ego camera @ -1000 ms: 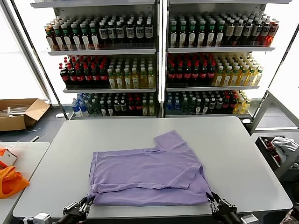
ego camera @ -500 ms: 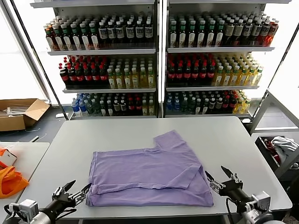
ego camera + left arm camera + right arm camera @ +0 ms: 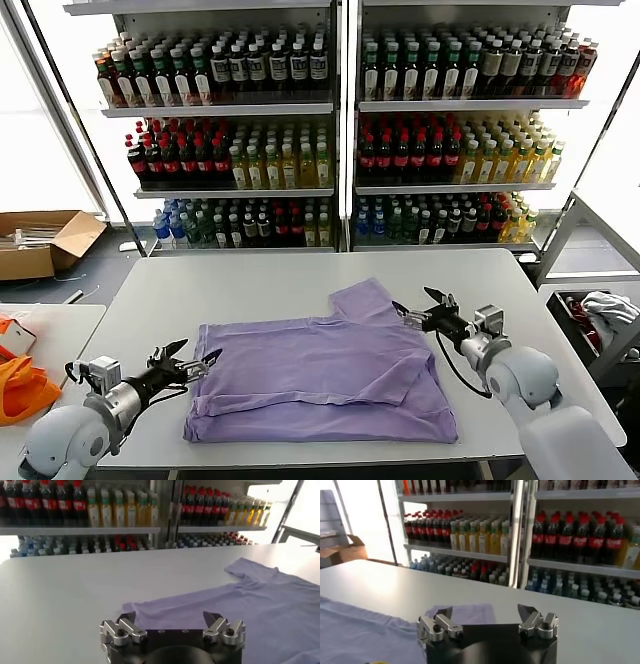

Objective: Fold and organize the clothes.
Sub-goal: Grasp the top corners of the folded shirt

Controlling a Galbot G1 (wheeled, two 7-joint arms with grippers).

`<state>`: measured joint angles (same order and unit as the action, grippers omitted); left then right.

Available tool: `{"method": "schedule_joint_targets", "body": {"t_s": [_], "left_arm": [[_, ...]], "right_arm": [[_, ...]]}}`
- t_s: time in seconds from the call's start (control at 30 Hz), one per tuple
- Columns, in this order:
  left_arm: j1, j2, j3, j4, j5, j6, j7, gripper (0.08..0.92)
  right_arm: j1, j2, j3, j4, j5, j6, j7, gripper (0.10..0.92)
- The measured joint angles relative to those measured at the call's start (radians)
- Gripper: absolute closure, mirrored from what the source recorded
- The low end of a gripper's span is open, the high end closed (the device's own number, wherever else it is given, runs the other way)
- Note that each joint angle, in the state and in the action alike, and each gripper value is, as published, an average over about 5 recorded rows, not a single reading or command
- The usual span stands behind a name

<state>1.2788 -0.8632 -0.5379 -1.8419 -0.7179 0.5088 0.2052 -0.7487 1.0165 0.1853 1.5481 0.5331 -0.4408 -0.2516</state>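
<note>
- Head view: the lavender T-shirt point(image 3: 325, 375) lay flat on the grey table point(image 3: 250, 285), its long axis running across in front of me, one short sleeve point(image 3: 368, 301) sticking out toward the drink shelves point(image 3: 340, 130). My left gripper point(image 3: 193, 360) hovered at the shirt's left edge, jaws spread wide and holding nothing. My right gripper point(image 3: 420, 308) sat just beside the sleeve, on its right, also wide open and empty. I judged the right arm the nearer one to the sleeve, the left the nearer to the folded side hem.
- Left wrist view: my left gripper point(image 3: 172, 622) had both fingers splayed with nothing between them. The shirt corner point(image 3: 132, 609) lay directly ahead of the jaws, the cloth spreading away toward the far sleeve point(image 3: 247, 570).
- Right wrist view: my right gripper point(image 3: 485, 617) was fully parted and empty. The sleeve end point(image 3: 465, 614) lay flat just ahead between the fingers, the shirt body point(image 3: 355, 625) off to one side. I reckoned a short reach forward and down would take the sleeve.
</note>
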Motion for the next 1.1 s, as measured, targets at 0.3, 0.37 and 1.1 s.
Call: {"method": "schedule_joint_targets", "body": {"t_s": [0.3,0.37,1.1], "left_arm": [[-0.231,-0.008,0.154,0.212,0.005,-0.020,0.022,0.177],[-0.264,-0.009,0.177,0.247,0.008,-0.022,0.025,0.177],[-0.340,-0.019,0.242,0.363,0.034,-0.029,0.045,0.285]], "right_arm": [[0.185,0.068,-0.119,-0.245,-0.007,0.008,-0.035,0.203],[0.210,0.083,-0.136,-0.288,-0.007,0.008,-0.038,0.203],[0.300,0.182,-0.217,-0.507,0.048,-0.043,0.001,0.553]]}}
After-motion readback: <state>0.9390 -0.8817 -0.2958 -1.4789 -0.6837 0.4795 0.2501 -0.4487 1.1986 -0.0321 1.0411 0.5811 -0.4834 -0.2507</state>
